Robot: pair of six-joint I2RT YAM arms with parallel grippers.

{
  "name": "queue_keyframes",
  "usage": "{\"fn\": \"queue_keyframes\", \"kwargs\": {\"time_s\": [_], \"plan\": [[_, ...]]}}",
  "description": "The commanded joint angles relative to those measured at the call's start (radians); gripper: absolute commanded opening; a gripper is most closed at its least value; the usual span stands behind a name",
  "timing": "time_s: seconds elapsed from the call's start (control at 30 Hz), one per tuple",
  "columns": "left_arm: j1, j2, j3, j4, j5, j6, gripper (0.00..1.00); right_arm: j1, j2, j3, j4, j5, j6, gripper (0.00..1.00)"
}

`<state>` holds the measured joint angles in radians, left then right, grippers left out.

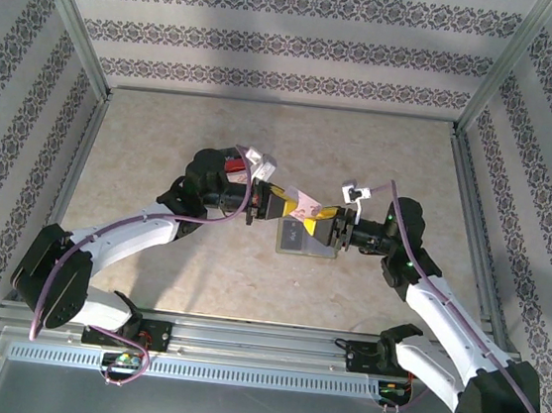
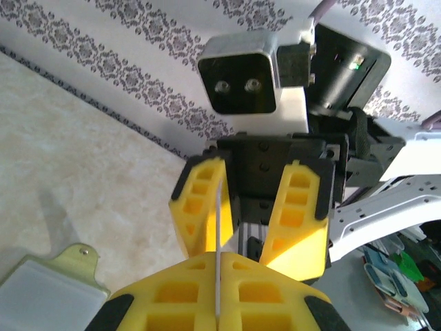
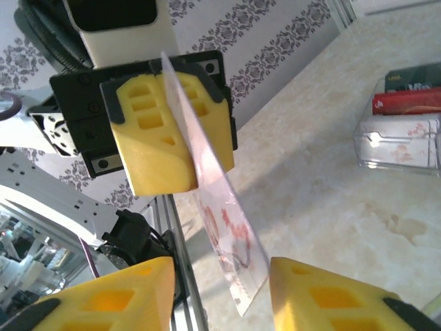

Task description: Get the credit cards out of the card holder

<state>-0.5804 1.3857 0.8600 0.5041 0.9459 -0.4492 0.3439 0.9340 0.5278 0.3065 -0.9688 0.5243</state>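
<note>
Right wrist view, pale pink credit card (image 3: 224,227) with red print, pinched by left jaws, flanked by spread right jaws

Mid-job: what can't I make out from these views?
- Top view: the card holder is small, partly under the right gripper; contents cannot be told.
- Left wrist view: the card is edge-on in the left gripper, face hidden.
- Right wrist view: bottom edge cuts off the right gripper's fingers; contact with the card unclear.
</note>
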Motion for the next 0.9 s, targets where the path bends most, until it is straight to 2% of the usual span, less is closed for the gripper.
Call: {"fn": "queue_keyframes", "kwargs": {"time_s": [0.0, 0.23, 0.33, 0.4, 0.43, 0.47, 0.53, 0.57, 0.63, 0.77, 0.87], "plan": [[0.009, -0.007, -0.021, 0.137, 0.0, -0.067, 0.0, 0.028, 0.007, 0.006, 0.071, 0.013, 0.01, 0.34], [0.011, 0.012, -0.036, 0.158, 0.012, -0.091, 0.0, 0.052, 0.014, 0.02, 0.078, 0.028, 0.002, 0.06], [0.014, 0.006, -0.038, 0.141, 0.014, -0.084, 0.0, 0.053, 0.002, 0.015, 0.075, 0.028, -0.005, 0.0], [0.017, 0.001, -0.035, 0.122, 0.016, -0.074, 0.01, 0.054, -0.009, 0.012, 0.067, 0.036, -0.011, 0.0], [0.019, -0.002, -0.033, 0.107, 0.017, -0.068, 0.04, 0.053, -0.015, 0.009, 0.06, 0.044, -0.015, 0.0], [0.021, -0.005, -0.029, 0.089, 0.02, -0.061, 0.12, 0.053, -0.02, 0.009, 0.05, 0.052, -0.021, 0.0], [0.028, -0.012, -0.015, 0.049, 0.025, -0.043, 0.37, 0.053, -0.025, 0.009, 0.029, 0.064, -0.032, 0.0], [0.033, -0.018, -0.006, 0.023, 0.025, -0.03, 0.45, 0.053, -0.024, 0.012, 0.013, 0.066, -0.039, 0.0], [0.046, -0.036, 0.022, -0.047, 0.033, 0.008, 0.55, 0.053, -0.021, 0.023, -0.027, 0.066, -0.056, 0.0], [0.067, -0.092, 0.136, -0.338, 0.029, 0.193, 0.67, 0.054, -0.011, 0.06, -0.165, 0.053, -0.12, 0.0], [0.068, -0.101, 0.269, -0.646, -0.015, 0.368, 0.7, 0.059, -0.007, 0.095, -0.282, 0.041, -0.183, 0.0]]}}
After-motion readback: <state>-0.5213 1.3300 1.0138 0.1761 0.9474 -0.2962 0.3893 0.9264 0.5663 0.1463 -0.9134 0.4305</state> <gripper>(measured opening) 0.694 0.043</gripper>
